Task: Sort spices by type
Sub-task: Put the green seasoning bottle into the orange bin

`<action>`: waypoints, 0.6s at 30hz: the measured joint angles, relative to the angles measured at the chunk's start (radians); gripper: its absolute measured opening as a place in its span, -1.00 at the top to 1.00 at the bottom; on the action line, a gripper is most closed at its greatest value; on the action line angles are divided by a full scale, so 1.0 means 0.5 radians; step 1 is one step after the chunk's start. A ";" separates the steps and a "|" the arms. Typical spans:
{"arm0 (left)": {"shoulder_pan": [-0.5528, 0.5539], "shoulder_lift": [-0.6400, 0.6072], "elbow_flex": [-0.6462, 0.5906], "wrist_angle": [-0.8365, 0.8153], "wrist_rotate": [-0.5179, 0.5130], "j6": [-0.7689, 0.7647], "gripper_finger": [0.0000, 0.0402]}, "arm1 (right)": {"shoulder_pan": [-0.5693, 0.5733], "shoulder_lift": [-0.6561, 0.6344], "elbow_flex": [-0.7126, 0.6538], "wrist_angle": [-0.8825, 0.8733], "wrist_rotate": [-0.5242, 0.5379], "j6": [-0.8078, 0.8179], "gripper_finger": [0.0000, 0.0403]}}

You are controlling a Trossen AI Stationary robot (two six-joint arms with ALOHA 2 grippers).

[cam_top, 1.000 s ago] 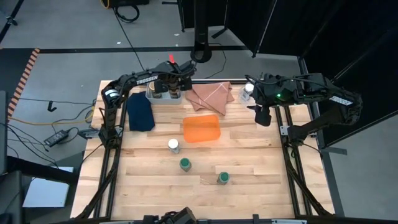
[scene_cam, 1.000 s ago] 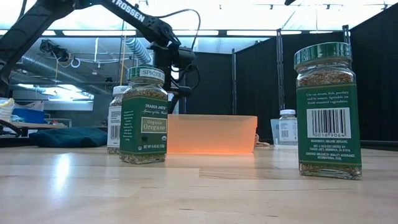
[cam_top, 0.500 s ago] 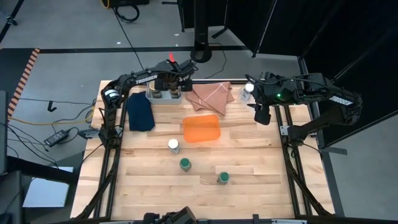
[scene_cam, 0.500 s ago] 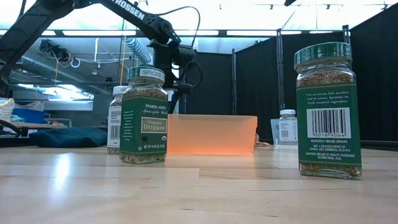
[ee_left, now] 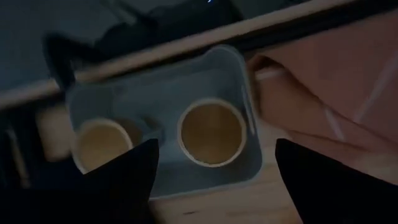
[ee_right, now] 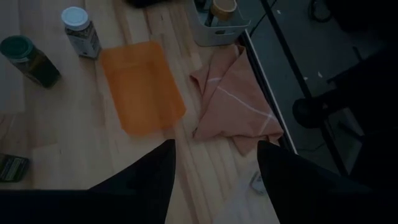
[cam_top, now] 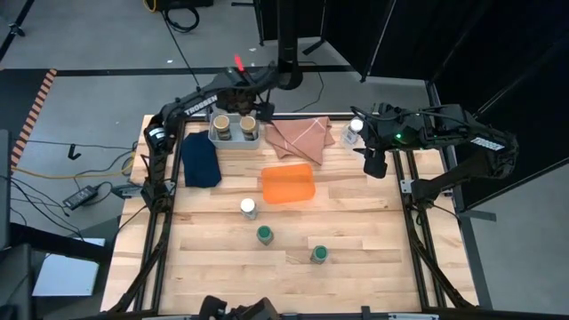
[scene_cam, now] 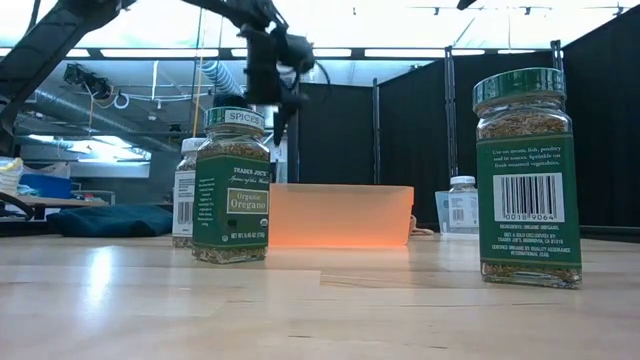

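Your left gripper hovers open above the pale grey bin at the table's far edge; two tan-capped jars stand inside the bin (side by side). Next comes the white-capped jar beside the orange tray, then two green-capped jars nearer the front. Another white-capped jar stands near your right gripper, also open and holding nothing.
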 joint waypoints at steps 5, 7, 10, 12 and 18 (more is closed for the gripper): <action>-0.093 0.000 0.375 -0.310 0.033 0.439 -0.61 | 0.000 0.000 0.000 0.000 -0.001 -0.014 -0.16; -0.165 0.000 0.532 -0.416 0.036 0.568 -0.59 | 0.000 0.001 0.000 0.000 -0.001 -0.025 -0.16; -0.298 -0.063 0.666 -0.363 0.184 0.670 -0.55 | 0.000 0.000 0.000 0.000 -0.001 -0.033 -0.16; -0.400 -0.176 0.634 -0.275 0.297 0.673 -0.54 | -0.001 0.000 0.000 0.001 0.000 -0.032 -0.16; -0.774 -0.349 0.622 -0.383 0.191 0.627 -0.53 | -0.001 0.001 0.000 0.000 -0.001 -0.021 -0.16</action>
